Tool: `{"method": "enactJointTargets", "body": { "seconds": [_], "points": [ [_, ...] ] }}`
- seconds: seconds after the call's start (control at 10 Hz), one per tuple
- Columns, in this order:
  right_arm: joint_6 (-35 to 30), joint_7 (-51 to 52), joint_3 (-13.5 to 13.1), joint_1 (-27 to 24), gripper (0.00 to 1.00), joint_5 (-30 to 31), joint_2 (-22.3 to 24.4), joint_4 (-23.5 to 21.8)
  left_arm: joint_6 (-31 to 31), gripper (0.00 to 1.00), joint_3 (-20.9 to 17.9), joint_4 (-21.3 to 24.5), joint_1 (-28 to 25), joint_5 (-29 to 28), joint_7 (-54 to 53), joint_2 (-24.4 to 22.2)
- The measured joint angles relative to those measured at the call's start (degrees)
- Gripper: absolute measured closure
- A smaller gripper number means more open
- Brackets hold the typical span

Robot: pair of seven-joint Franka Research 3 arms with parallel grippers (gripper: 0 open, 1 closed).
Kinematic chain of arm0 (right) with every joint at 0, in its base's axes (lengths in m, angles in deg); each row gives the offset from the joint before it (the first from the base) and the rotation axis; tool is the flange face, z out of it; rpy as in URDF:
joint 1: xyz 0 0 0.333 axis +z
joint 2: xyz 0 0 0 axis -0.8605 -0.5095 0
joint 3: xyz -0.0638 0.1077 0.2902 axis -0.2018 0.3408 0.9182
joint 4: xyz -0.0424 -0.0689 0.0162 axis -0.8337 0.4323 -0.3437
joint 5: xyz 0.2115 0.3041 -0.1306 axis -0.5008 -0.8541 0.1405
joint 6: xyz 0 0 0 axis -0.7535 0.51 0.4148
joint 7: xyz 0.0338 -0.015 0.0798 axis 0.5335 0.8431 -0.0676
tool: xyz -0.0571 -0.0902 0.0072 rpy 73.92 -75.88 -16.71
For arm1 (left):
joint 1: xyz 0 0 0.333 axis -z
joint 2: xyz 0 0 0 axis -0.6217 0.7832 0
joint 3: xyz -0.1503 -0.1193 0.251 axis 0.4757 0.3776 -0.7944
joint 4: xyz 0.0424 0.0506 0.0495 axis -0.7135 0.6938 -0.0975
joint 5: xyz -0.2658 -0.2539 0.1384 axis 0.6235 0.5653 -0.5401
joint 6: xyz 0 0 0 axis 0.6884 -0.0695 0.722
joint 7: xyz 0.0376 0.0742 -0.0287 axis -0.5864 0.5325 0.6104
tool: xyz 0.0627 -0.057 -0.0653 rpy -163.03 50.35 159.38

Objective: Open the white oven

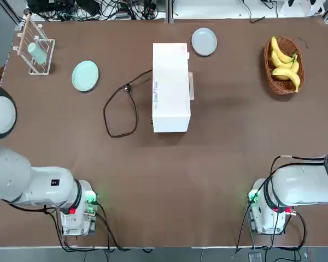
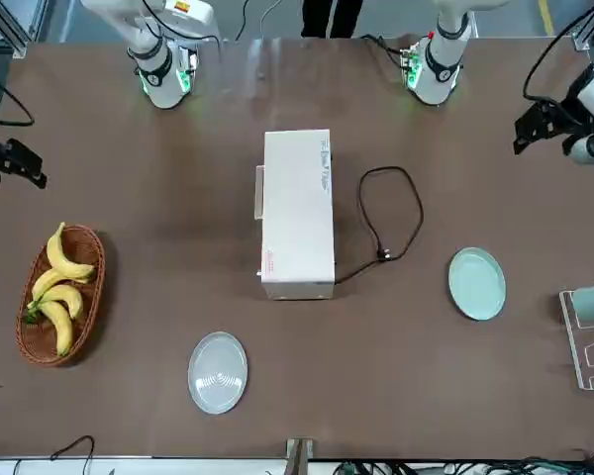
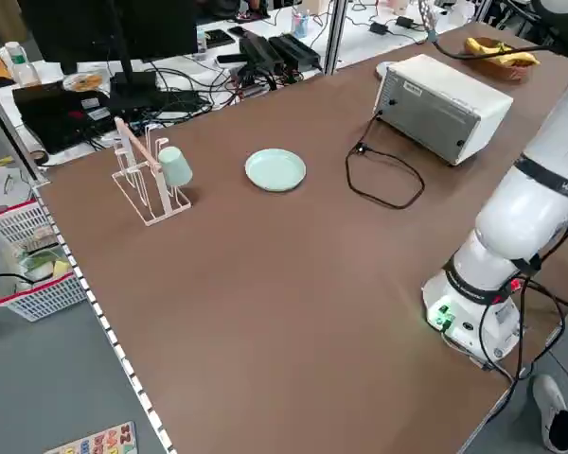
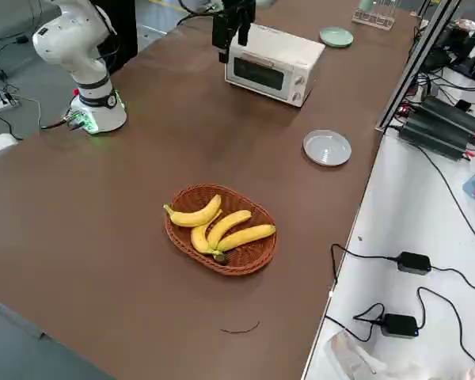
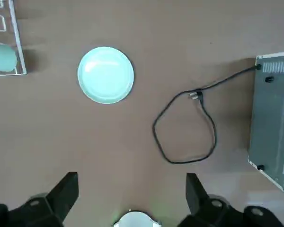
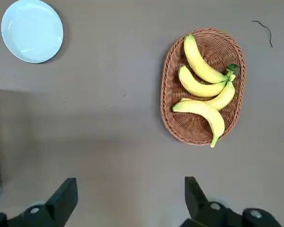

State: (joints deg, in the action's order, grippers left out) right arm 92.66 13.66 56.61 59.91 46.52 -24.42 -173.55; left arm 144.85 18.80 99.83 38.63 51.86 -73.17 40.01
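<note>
**The white oven sits shut in the middle of the desk**

The white oven (image 1: pixel 170 87) stands near the middle of the brown desk (image 1: pixel 208 158). Its glass door faces the robot's right side and is closed. Its black cord (image 1: pixel 123 109) lies in a loop on the desk on the oven's left side.

The left gripper (image 5: pixel 131 196) hangs high over the left part of the desk. Its two fingers are wide apart and hold nothing. Below it are the cord and a green plate (image 5: pixel 105 74).

The right gripper (image 6: pixel 130 198) hangs high over the right part of the desk. Its fingers are wide apart too, and it holds nothing. Neither gripper touches the oven.

A basket (image 1: pixel 283 66) with yellow bananas (image 1: pixel 286 63) sits at the far right of the desk, well apart from the oven. A grey plate (image 1: pixel 204 41) lies just beyond the oven. A small rack (image 1: pixel 37 52) with a green cup (image 1: pixel 37 53) stands in the far left corner.
</note>
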Motion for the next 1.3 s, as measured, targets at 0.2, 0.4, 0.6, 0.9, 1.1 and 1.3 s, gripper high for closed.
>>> {"method": "enactJointTargets", "body": {
  "seconds": [0.2, 0.4, 0.6, 0.9, 1.1, 1.3],
  "points": [
    [0.00, 0.03, 0.02, 0.03, 0.14, -0.01, 0.00, -0.26, 0.72, 0.02, 5.19, 0.24, 1.92, 0.02, 8.61, 2.31],
    [1.52, 1.92, 0.14, 0.18, 0.48, -0.25, -0.49, -1.62, 3.95, 0.15, 10.16, 0.73, 2.64, 0.12, 15.41, 4.93],
    [10.66, 7.13, 0.37, 2.14, 0.77, -4.53, -3.62, -7.04, 7.29, 0.42, 13.82, 2.53, 3.40, 0.31, 21.40, 6.93],
    [24.40, 7.83, 0.85, 9.74, 0.96, -20.60, -7.56, -18.76, 14.85, 0.70, 14.67, 5.63, 10.58, 0.37, 34.46, 10.95],
    [27.25, 7.03, 0.97, 16.27, 0.96, -28.36, -7.22, -23.37, 23.41, 0.87, 14.78, 10.81, 14.32, 0.34, 39.28, 12.19],
    [32.51, 6.78, 1.01, 22.60, 0.96, -34.55, -7.02, -29.10, 29.88, 0.90, 14.82, 15.59, 17.41, -0.14, 43.69, 12.35]
  ]
}}
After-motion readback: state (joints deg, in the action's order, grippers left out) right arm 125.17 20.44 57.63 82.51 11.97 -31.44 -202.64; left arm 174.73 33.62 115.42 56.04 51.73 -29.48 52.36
